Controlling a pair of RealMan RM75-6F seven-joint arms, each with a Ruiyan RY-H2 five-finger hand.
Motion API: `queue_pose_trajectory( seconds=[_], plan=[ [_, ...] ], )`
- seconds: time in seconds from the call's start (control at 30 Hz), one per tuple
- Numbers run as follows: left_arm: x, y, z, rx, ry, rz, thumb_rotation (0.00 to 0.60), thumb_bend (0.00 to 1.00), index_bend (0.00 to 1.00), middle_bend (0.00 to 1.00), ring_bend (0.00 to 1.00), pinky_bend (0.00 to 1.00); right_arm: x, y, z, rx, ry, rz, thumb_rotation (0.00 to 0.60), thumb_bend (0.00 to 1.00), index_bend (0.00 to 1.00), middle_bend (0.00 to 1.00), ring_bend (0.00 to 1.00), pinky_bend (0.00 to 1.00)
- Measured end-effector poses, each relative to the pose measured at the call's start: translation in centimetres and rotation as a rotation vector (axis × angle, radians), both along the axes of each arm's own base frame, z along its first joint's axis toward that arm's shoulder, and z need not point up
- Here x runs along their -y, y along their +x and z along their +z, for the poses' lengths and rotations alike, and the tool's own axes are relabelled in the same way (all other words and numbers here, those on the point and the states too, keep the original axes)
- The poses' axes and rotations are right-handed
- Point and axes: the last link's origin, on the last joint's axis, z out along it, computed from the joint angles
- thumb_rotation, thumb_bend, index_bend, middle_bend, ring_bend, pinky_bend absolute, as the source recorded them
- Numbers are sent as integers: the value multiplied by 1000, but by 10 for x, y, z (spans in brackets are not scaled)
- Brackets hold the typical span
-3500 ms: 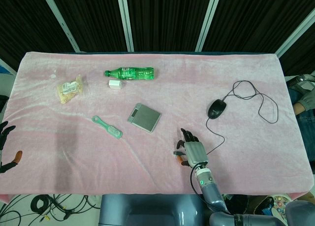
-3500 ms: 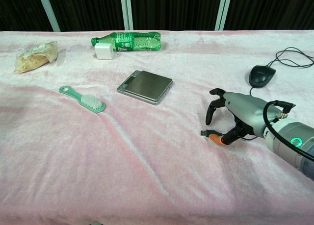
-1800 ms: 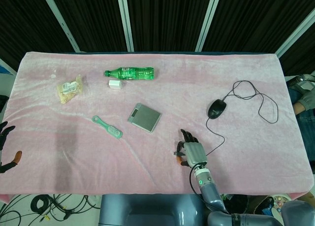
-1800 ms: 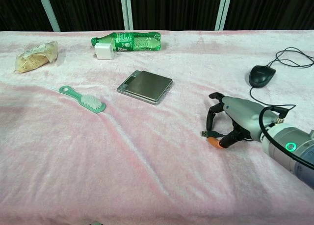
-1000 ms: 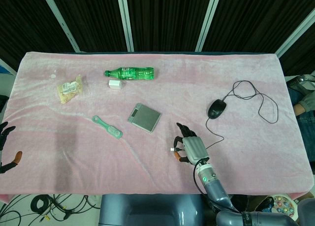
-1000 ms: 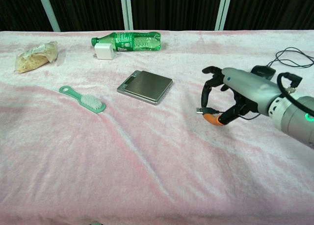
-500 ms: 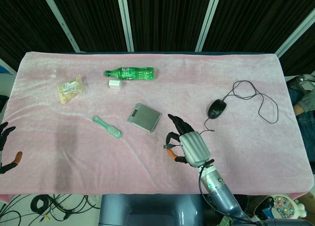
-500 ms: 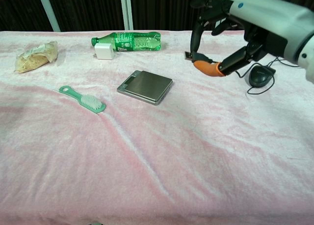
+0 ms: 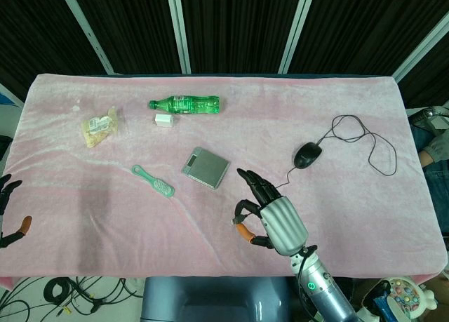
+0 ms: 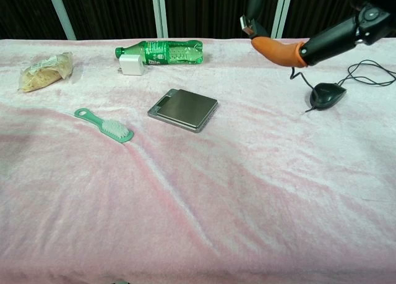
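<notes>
The right hand (image 9: 275, 220) is up off the pink plush cloth-covered table (image 9: 351, 125), pinching the small metal USB plug (image 10: 247, 23) on the end of the thin black mouse cable (image 9: 287, 176) between its orange-tipped thumb and a finger, so it's clamped on that plug while its other dark fingers (image 9: 254, 182) fan out toward 11 o'clock. In the chest view you only get the orange-tipped black thumb, parts of the dark fingers and the plug up near the top edge, hanging above the cloth. The cable runs from the hand out to about 1 o'clock, where the black computer mouse (image 9: 306, 154) sits on the cloth, and the rest of the cord loops off further toward 2 o'clock. Just past the fingertips at roughly 10 o'clock is the flat silver square digital scale (image 9: 206, 167), close to the hand but not touching it. Further out toward 9 o'clock lies the mint green plastic brush (image 9: 153, 180). Way out at 11 o'clock there's the green plastic bottle (image 9: 185, 104) on its side with the small white charger block (image 9: 164, 120) right next to it, and beyond those the clear bag of snacks (image 9: 98, 126). The left hand (image 9: 10, 210) just peeks in at the far left edge, off the table, dark fingers spread and holding nothing.
</notes>
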Motion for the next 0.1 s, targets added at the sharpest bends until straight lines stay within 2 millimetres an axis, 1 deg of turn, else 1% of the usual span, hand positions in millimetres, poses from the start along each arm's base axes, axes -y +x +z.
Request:
queue_pose_trajectory(
  seconds=[0.1],
  plan=[
    [0, 0, 0, 0, 1, 0, 600, 339, 167, 59, 0, 0, -2, -4, -1, 3, 1, -5, 600, 313, 616, 0, 12, 161]
  ],
)
